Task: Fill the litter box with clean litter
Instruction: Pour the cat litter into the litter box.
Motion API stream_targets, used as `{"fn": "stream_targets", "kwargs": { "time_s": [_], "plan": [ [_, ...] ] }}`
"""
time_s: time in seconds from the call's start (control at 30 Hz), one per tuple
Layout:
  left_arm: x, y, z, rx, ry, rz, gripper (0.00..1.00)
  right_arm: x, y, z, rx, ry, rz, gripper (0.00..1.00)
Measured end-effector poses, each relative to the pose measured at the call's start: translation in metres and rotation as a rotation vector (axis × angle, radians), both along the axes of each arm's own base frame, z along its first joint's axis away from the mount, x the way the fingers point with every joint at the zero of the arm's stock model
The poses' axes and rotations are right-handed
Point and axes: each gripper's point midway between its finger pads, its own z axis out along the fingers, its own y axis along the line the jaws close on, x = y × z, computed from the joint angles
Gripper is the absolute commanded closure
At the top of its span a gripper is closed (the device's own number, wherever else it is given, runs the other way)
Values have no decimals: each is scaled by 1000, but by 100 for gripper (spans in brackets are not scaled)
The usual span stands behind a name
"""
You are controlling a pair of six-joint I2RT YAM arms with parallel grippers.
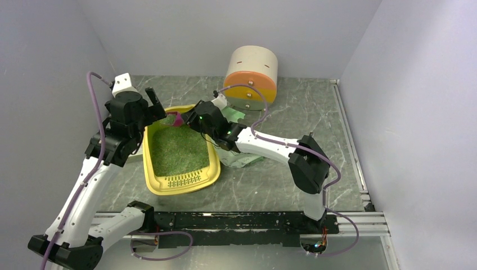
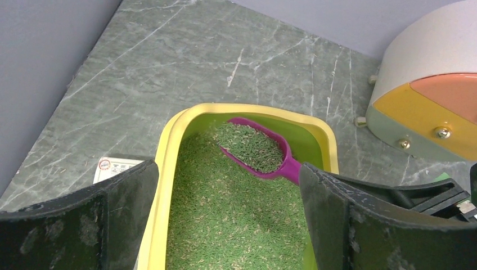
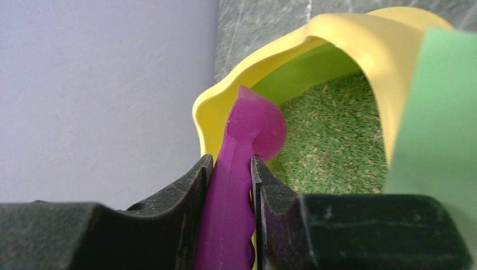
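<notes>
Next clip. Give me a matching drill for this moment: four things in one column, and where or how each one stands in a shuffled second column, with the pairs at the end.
Column one
1. magenta scoop
2. litter box
3. left claw
4. round cabinet

Column two
a. open, gripping nothing
b. loaded with clean litter, handle clamped in the right claw
c. standing at the back of the table
d. yellow, slotted grille at its near end

Pairs: 1-b, 2-d, 3-a, 4-c
</notes>
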Motion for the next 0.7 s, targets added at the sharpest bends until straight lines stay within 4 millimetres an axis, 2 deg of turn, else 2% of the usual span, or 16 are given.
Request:
{"fn": "stream_targets", "kwargs": {
  "time_s": [0.2, 0.37, 0.7],
  "plan": [
    [3, -4, -2, 2, 7, -16, 1, 6, -14, -13, -77, 1, -42, 100],
    [3, -6, -2, -1, 7, -22, 1, 5, -29, -15, -127, -10, -69, 100],
    [4, -10, -2, -13, 6, -46, 1, -1, -55, 17, -142, -60, -92, 100]
  ]
}}
